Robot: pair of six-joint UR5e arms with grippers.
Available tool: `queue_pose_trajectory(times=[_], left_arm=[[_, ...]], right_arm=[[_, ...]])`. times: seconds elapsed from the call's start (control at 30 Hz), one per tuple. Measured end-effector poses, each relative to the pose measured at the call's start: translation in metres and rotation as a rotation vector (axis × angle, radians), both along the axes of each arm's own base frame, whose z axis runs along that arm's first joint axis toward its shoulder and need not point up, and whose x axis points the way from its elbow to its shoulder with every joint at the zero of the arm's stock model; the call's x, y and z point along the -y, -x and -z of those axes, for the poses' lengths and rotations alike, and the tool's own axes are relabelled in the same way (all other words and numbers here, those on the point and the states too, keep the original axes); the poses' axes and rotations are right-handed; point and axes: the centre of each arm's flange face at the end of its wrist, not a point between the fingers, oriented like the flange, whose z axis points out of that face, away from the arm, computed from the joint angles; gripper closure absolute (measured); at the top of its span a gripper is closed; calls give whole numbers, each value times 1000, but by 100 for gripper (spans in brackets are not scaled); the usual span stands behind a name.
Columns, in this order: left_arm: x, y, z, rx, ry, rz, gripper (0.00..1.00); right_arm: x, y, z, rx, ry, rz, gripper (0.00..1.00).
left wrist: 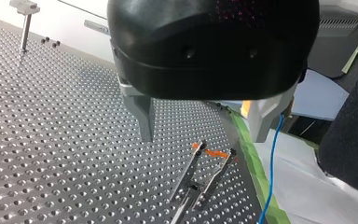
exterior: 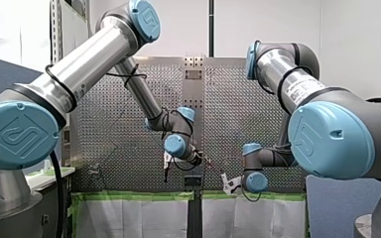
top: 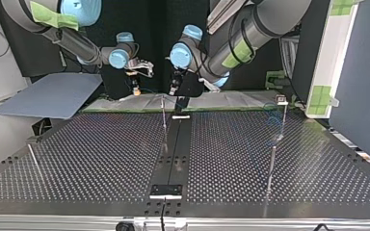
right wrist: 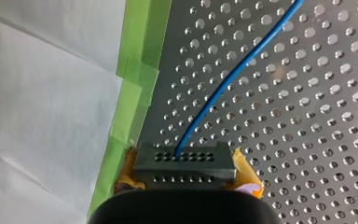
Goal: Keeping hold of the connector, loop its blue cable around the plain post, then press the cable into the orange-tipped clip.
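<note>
Right wrist view: right end effector (right wrist: pixel 187 179) clamps connector (right wrist: pixel 184 161) at table (right wrist: pixel 307 93) edge; left end effector (left wrist: pixel 204 135) spread wide.

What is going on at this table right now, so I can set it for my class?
My right hand grips the dark connector between its yellow pads, and its blue cable runs off across the perforated table. My left hand hangs open above the orange-tipped clip, which holds no cable yet.
</note>
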Motion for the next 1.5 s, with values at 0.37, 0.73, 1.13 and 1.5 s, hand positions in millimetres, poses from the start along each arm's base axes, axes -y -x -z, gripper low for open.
queue_pose_trajectory(times=[0.37, 0.73, 1.13, 1.5], left_arm=[[4, -10, 38, -11, -57, -15, 2], [19, -24, 36, 57, 14, 21, 2], [22, -24, 36, 50, 53, 29, 2], [30, -25, 32, 32, 101, 52, 2]], right_arm=[[3, 8, 1, -23, -26, 10, 100], [5, 10, 2, -10, -35, -10, 100], [3, 8, 2, -5, -42, -29, 100], [2, 6, 3, -4, -43, -38, 100]])
